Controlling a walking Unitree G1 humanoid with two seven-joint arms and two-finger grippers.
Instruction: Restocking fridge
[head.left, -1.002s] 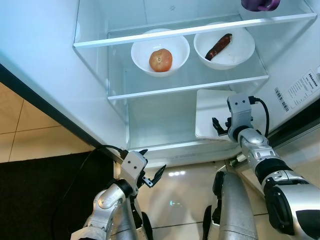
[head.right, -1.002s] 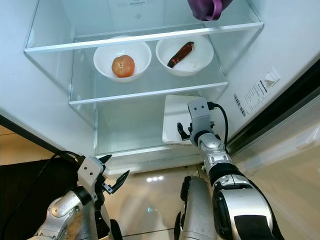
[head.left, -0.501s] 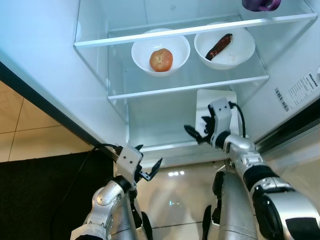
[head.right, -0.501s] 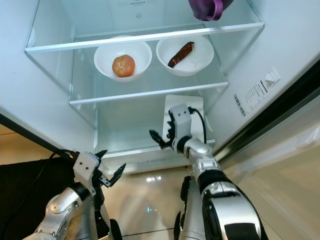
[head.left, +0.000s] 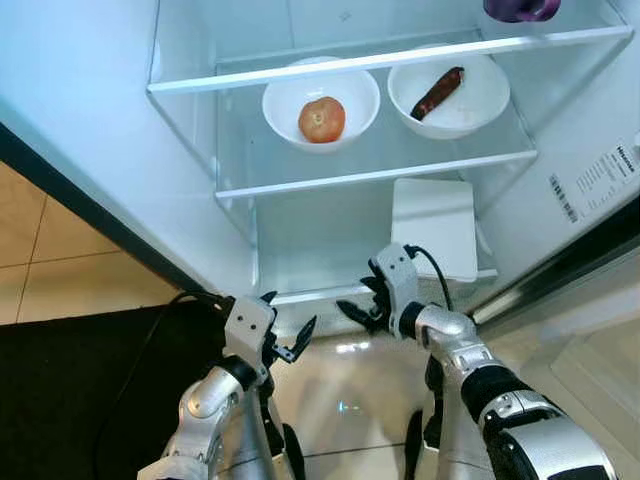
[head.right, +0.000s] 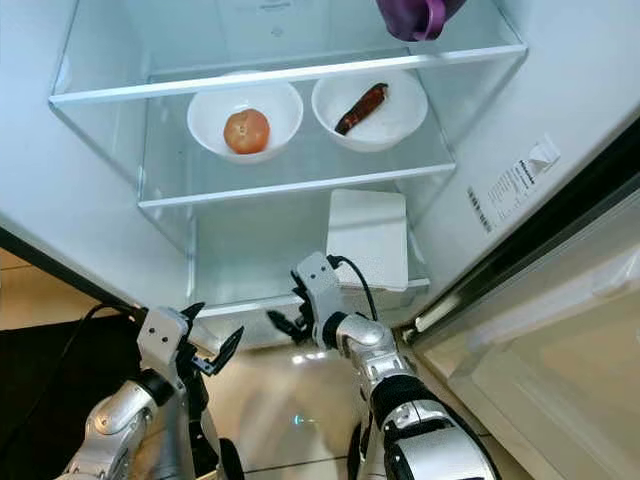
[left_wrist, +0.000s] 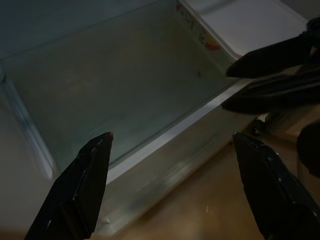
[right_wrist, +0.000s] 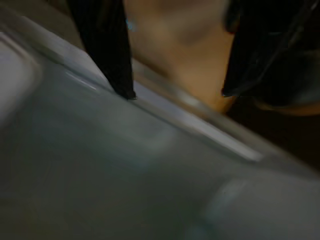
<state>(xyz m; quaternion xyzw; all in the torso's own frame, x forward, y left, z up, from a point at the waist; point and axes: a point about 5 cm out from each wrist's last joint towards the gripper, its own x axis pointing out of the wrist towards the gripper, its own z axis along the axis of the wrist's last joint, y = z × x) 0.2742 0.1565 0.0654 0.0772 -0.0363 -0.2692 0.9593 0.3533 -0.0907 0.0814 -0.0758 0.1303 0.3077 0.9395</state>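
The left gripper (head.left: 290, 338) hangs low before the fridge, fingers spread wide and empty. Just beyond, the right gripper (head.left: 362, 305) has fingers parted, holding nothing, at the bottom shelf's front lip (head.left: 310, 295). To the right of its fingertips lies the white box (head.left: 434, 226). Farther up sit a tomato bowl (head.left: 320, 104) and a sausage bowl (head.left: 449, 94).

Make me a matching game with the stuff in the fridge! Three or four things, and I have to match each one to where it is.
Things:
1. tomato
2. sausage
3. white box
4. purple cup

Places:
A. lowest shelf, right side
B. top shelf
C. left bowl
D. right bowl

Pairs: 1-C, 2-D, 3-A, 4-B
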